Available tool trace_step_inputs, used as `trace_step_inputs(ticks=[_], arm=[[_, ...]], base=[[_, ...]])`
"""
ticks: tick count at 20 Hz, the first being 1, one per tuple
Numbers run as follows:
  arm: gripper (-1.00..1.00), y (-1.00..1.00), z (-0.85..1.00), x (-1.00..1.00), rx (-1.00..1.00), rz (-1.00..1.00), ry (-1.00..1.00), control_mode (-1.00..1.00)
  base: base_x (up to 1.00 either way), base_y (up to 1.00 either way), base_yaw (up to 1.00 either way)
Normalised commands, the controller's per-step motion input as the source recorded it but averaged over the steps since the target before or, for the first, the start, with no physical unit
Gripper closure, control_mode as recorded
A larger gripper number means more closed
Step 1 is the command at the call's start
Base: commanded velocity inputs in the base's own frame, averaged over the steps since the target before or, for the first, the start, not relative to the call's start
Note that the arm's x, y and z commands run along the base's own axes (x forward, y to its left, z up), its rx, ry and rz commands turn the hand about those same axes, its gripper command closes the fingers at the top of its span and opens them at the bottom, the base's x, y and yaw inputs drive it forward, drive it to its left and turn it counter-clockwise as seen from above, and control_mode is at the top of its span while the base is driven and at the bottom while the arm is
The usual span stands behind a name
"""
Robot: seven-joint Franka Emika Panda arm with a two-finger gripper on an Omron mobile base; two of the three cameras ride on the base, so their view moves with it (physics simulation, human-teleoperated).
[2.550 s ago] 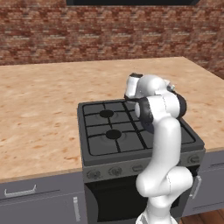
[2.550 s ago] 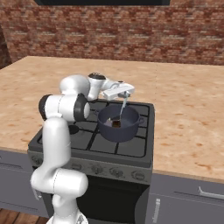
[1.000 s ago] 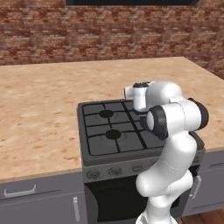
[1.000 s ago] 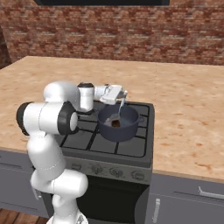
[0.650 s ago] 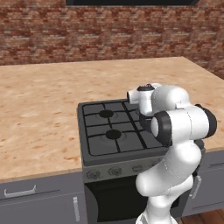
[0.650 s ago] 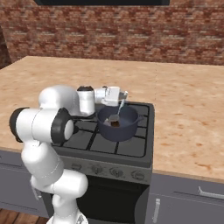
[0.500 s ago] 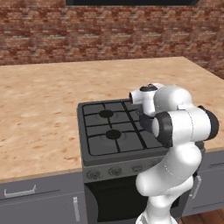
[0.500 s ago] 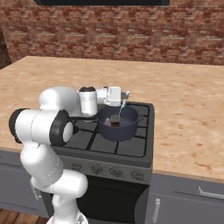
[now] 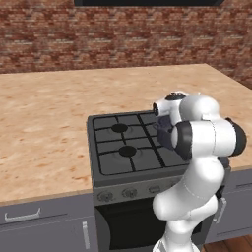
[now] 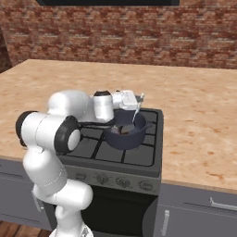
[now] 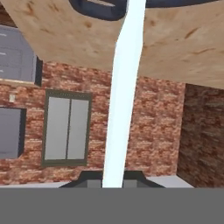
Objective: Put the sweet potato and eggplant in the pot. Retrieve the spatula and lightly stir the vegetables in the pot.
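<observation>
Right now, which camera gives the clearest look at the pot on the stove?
The right base view shows the pot best: its whole dark round body sits on the stove with the spatula reaching into it. In the hand view, a dark curved piece that may be its handle sits at the top edge. In the left base view the arm covers part of it.

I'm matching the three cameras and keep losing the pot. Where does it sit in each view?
Left base view: the white arm covers the stove's right burners; part of the pot shows left of the arm.
Right base view: the pot is at centre, on the stove.
Hand view: its dark handle at the top edge, left of the spatula.
Shared landmark: the brick wall.
</observation>
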Motion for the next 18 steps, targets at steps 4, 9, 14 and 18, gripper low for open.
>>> trace_step_inputs(ticks=[4, 9, 14, 18], arm=[[1.0, 0.0, 0.0, 0.46, 0.0, 0.01, 0.0, -1.0], [1.0, 0.0, 0.0, 0.74, 0.0, 0.0, 0.0, -1.0], [1.0, 0.0, -0.16, 0.27, 0.01, 0.0, 0.0, -1.0], [1.0, 0.08, -0.26, 0.12, 0.0, 0.0, 0.01, -1.0]], base=[[0.0, 0.0, 0.0], [0.0, 0.0, 0.0], [0.0, 0.0, 0.0], [0.0, 0.0, 0.0]])
